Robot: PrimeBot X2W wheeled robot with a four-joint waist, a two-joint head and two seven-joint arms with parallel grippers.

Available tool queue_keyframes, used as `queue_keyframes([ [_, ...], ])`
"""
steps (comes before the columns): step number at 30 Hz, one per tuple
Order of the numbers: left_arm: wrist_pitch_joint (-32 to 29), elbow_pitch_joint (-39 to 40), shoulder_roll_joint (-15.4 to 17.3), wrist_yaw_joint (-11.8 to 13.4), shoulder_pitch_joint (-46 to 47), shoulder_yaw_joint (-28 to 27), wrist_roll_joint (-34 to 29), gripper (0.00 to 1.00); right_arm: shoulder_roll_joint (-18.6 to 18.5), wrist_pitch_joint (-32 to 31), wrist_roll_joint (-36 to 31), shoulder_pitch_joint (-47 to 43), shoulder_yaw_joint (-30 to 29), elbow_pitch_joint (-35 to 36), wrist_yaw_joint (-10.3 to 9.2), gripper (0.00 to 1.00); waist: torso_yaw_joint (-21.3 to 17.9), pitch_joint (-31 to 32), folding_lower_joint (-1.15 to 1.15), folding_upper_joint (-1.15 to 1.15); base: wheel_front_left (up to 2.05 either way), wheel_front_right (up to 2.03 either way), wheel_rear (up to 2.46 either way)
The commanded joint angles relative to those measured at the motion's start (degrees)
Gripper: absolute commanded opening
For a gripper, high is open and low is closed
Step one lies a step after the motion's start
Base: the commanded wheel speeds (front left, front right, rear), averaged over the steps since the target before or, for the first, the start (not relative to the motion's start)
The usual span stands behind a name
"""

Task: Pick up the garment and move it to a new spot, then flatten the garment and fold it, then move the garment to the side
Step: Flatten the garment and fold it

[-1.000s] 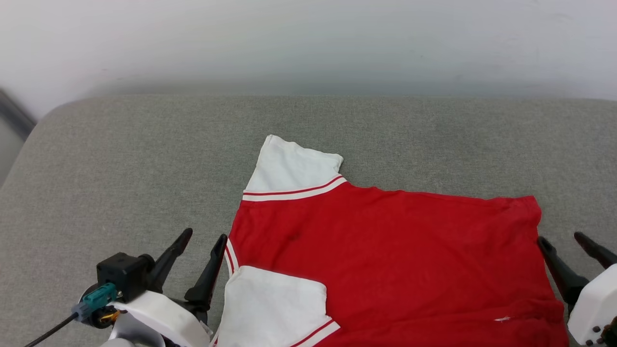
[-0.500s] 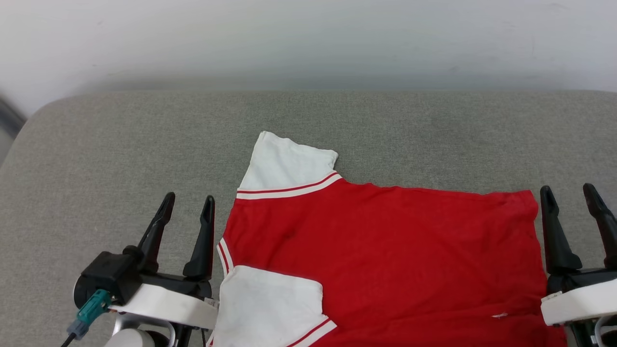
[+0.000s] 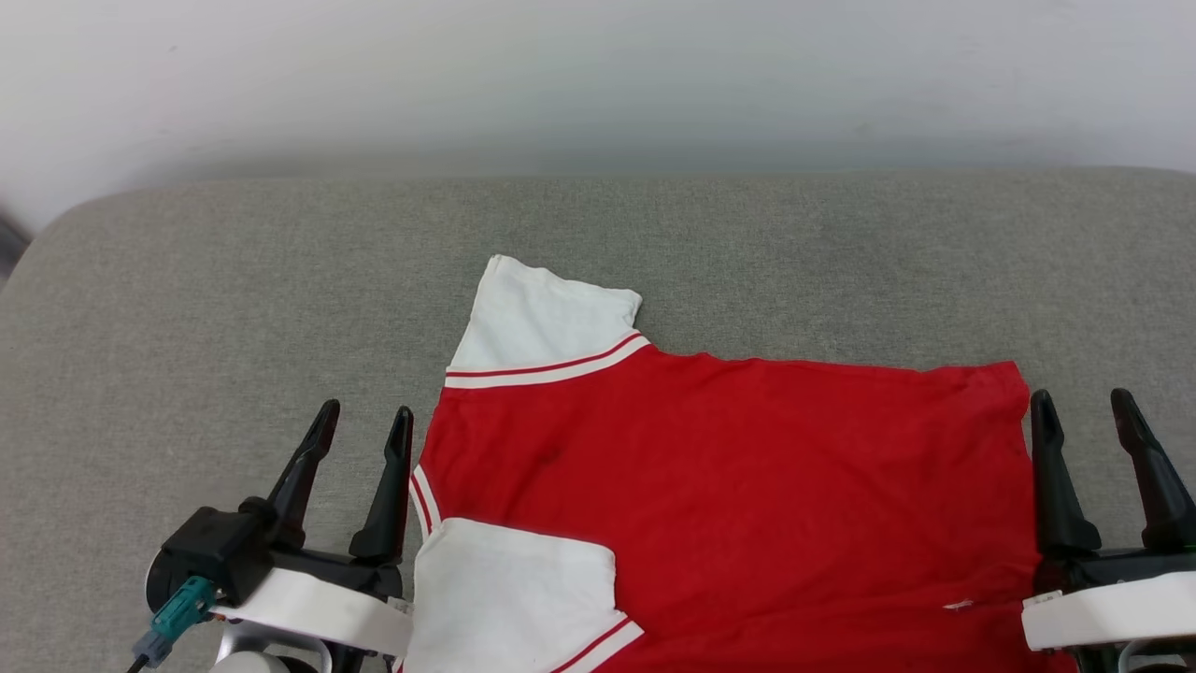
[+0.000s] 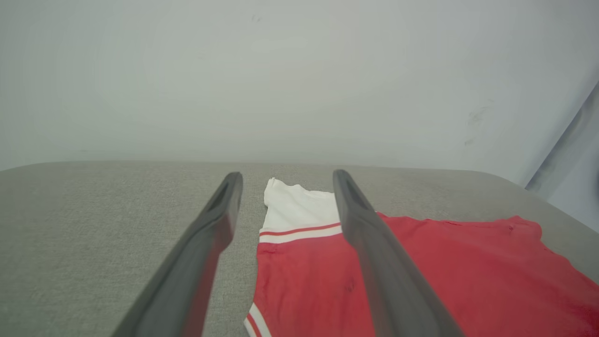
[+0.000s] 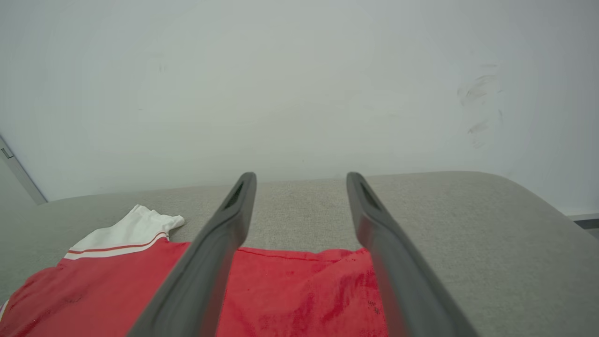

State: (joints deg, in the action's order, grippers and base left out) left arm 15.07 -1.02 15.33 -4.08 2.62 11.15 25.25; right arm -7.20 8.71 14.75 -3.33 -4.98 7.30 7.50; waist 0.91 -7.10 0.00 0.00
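The garment (image 3: 729,486), a red T-shirt with white sleeves and striped trim, lies spread flat on the grey cushioned surface (image 3: 234,308). One white sleeve (image 3: 547,322) points away from me and the other white sleeve (image 3: 509,598) is folded onto the red body. Just off the shirt's left edge, my left gripper (image 3: 364,422) stands open and empty. At the shirt's right edge my right gripper (image 3: 1084,407) is open too, holding nothing. The left wrist view shows the garment (image 4: 444,271) beyond the left gripper (image 4: 285,175); the right wrist view shows the garment (image 5: 290,299) below the right gripper (image 5: 302,175).
A pale wall (image 3: 598,75) rises right behind the grey surface's far edge. The surface's rounded left corner (image 3: 56,234) drops off at the far left. Bare grey cushion stretches to the left of the shirt and beyond it.
Both grippers have swung upright, fingers now pointing away from me, and both stay open. The camera has shifted a little, so the shirt sits slightly further left in the picture.
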Motion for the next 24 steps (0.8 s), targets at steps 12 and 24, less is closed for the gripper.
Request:
queue_keyframes([
  [12, -5.8, -1.6, 7.5, -3.2, 11.0, 2.7, 2.2, 1.0, 0.9, -0.7, 0.8, 2.6, -0.1, 4.9, -0.02, 1.0, -4.9, -7.5, 0.0, 0.0, 0.0, 0.0, 0.0],
  [24, -40.8, -5.2, 20.9, -3.4, 33.6, 7.2, 16.2, 1.0, 3.3, 1.2, 1.4, 6.5, 0.3, 4.7, -0.02, 1.0, -11.3, -16.9, 0.0, 0.0, 0.0, 0.0, 0.0],
])
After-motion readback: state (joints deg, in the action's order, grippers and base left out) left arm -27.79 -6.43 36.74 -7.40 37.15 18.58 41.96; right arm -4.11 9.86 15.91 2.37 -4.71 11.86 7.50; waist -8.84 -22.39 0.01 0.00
